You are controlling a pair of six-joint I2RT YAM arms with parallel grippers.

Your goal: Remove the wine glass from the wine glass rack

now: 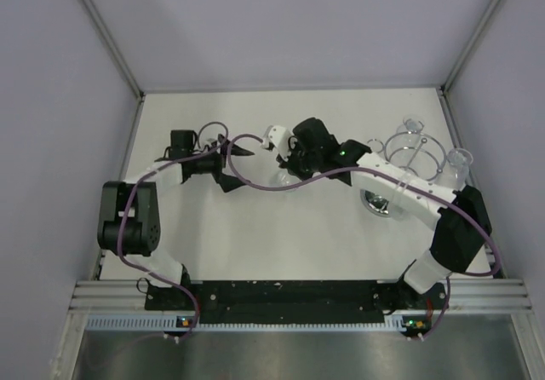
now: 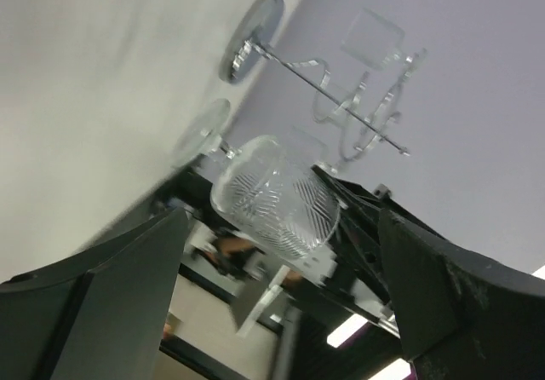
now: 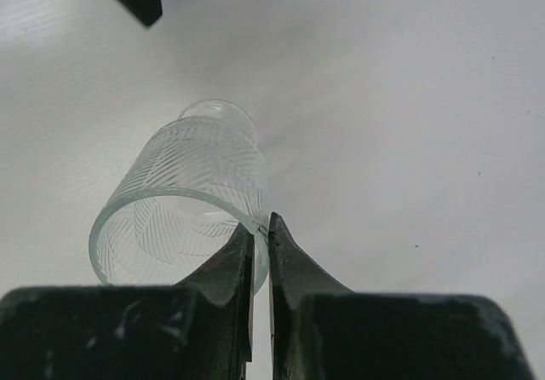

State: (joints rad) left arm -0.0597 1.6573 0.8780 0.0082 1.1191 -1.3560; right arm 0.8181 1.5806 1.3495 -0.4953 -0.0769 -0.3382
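Note:
The wine glass [image 3: 183, 192] is clear with cut line patterns. My right gripper [image 3: 260, 237] is shut on its rim, one finger inside the bowl and one outside. In the top view this gripper [image 1: 285, 154] holds the glass [image 1: 281, 175] over the table's middle, away from the chrome wine glass rack [image 1: 417, 154] at the back right. In the left wrist view the glass [image 2: 274, 197] has its foot close to or on the table, and the rack [image 2: 358, 99] stands behind it. My left gripper [image 1: 241, 165] is open and empty, its fingers [image 2: 111, 312] pointing toward the glass but stopping short of it.
The rack's mirror-like disc base [image 1: 381, 203] lies under my right forearm. Two other glasses [image 1: 460, 160] hang on the rack's arms near the right wall. Grey walls close in the table on the left, back and right.

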